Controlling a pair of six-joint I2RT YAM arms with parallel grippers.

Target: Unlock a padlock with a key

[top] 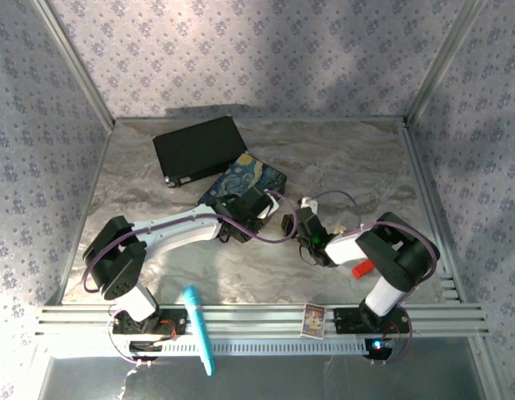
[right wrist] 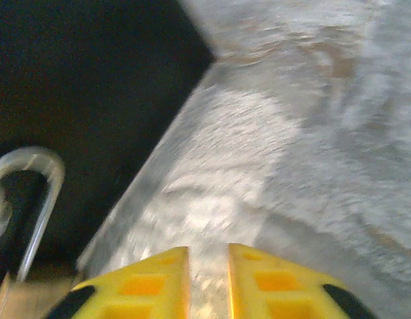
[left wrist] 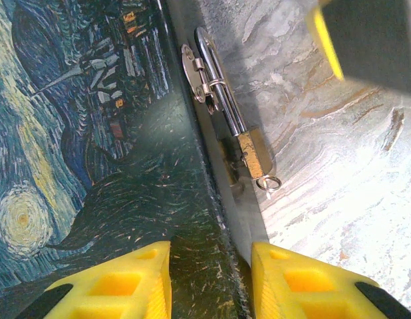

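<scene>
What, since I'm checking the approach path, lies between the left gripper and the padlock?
In the left wrist view, the painted box's dark side edge runs from the left gripper to the padlock; nothing loose lies there.

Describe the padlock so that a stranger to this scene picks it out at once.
Find the box painted with a swirling night sky in the middle of the marbled table. At its edge, a silver hasp holds the padlock. It is the tiny brass block with a thin silver shackle, the only gold-coloured metal there.
</scene>
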